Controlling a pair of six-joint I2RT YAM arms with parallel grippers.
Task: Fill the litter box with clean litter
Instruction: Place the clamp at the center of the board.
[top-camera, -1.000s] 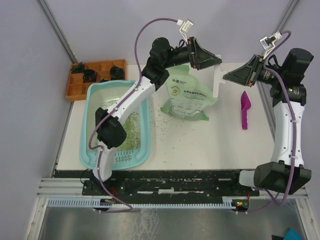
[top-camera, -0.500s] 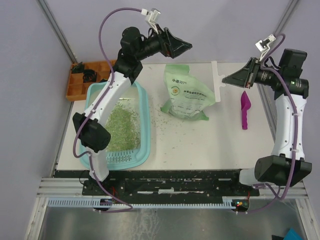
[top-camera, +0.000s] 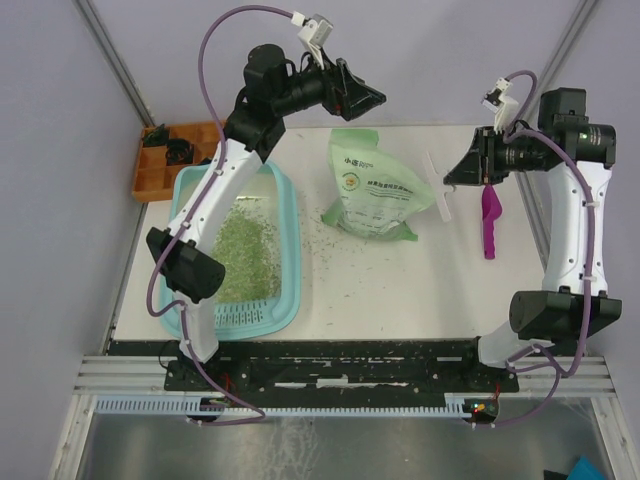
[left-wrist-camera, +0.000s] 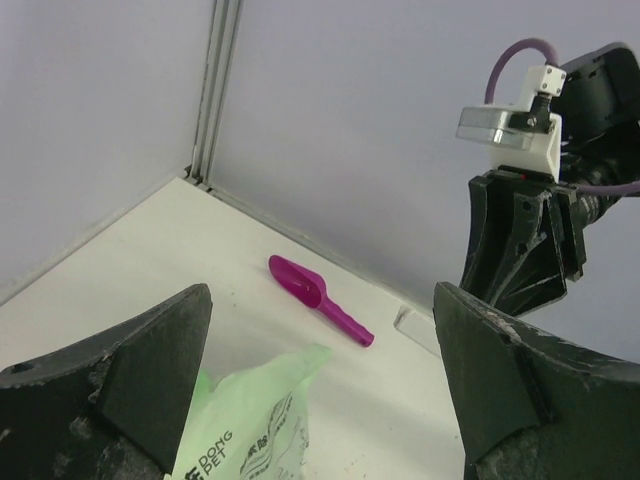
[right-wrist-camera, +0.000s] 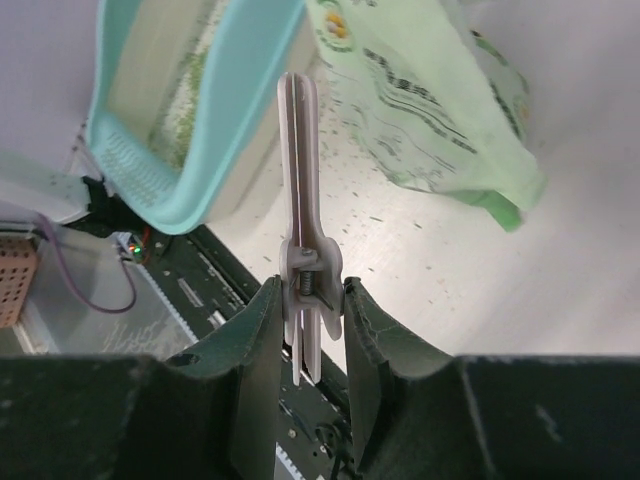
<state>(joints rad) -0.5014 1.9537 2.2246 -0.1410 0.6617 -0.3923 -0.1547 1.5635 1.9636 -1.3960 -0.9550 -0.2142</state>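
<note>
The large light teal rectangular plastic litter box (top-camera: 292, 235) sits at the left side of the white table (top-camera: 400, 290), with pale green granular litter (top-camera: 245, 250) spread over its floor. Just right of it sits a light green printed bag (top-camera: 375, 185). The left gripper (top-camera: 372, 96) hangs above the far edge, its jaws wide apart and empty. The right gripper (right-wrist-camera: 310, 300) is clamped on a white plastic clip (right-wrist-camera: 298, 170), near a magenta plastic scoop (top-camera: 489, 220).

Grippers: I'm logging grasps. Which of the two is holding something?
The right gripper: it is shut on the white clip, which stands up between its fingers. The left gripper is wide open and holds nothing.
</note>
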